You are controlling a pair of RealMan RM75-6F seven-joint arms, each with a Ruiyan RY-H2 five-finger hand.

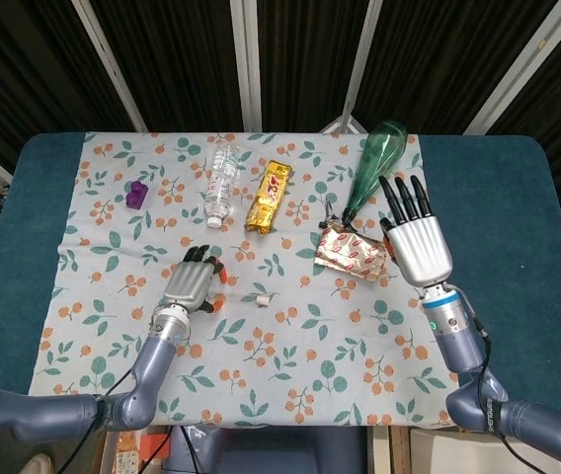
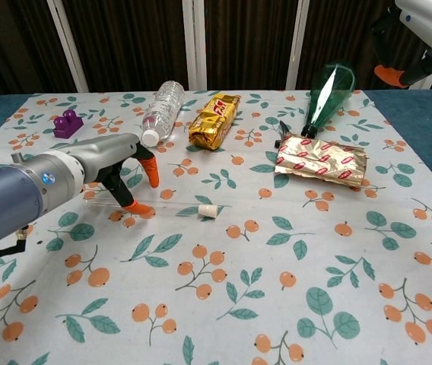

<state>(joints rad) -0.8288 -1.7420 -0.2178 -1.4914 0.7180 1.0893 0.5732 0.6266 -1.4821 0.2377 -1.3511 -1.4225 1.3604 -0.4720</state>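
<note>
While my left hand (image 2: 128, 179) hangs low over the flowered cloth (image 2: 292, 304), its fingers (image 2: 148, 170) spread and curl downward, holding nothing. Just under it lies the clear tube with a white cap (image 2: 201, 209), flat on the cloth and apart from my fingertips. Farther back lie the water bottle (image 2: 160, 111) and gold packet (image 2: 214, 119). My right hand (image 1: 414, 232) is raised, fingers straight and apart, empty, beside the foil pouch (image 1: 352, 253) and green bottle (image 1: 373, 161).
</note>
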